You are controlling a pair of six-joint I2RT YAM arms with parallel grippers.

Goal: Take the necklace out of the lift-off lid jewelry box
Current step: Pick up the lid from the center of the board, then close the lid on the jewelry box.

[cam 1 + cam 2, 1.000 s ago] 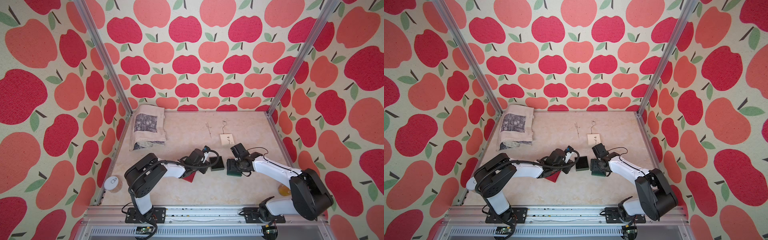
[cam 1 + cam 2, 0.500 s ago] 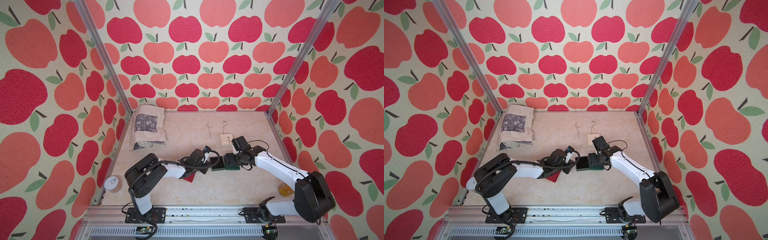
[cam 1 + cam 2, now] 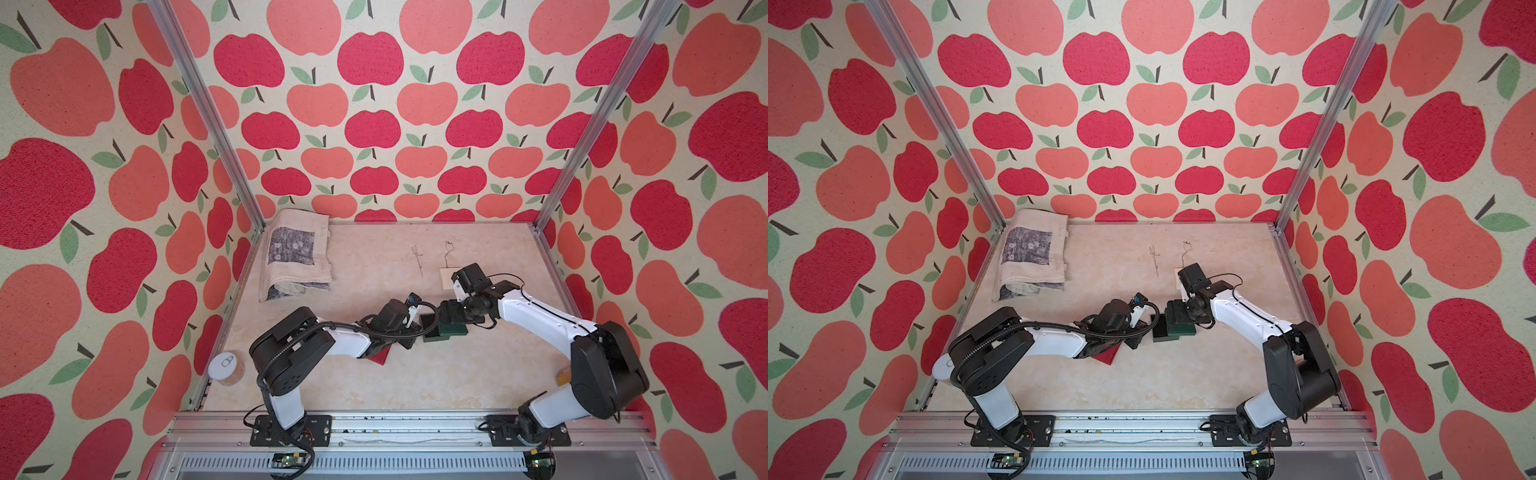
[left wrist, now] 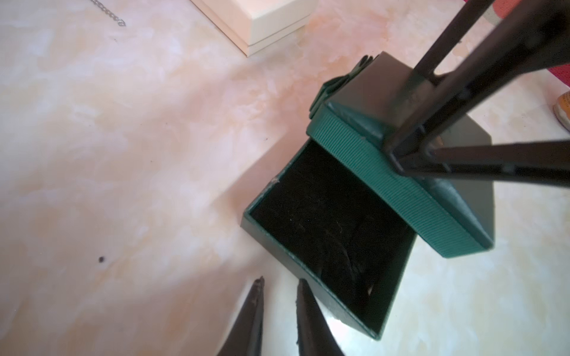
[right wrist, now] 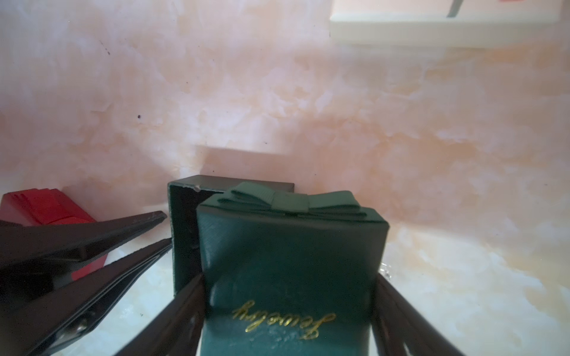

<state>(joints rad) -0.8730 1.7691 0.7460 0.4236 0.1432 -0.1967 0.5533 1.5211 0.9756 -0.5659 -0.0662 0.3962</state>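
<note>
Tabletop, lid in right hand, seemingly aloft

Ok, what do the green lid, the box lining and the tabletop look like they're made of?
The lid: probably card wrapped in grained, leather-look paper, slight sheen, gold script; ribbed fabric ribbon round its side. The lining: black, matte, fuzzy, likely velvet or flocking. The tabletop: smooth, marbled peach-white, faintly glossy, perhaps laminate or vinyl.

box base: grn, open, blk lining | lid: raised, offset | necklace: maybe inside, unclear
</note>
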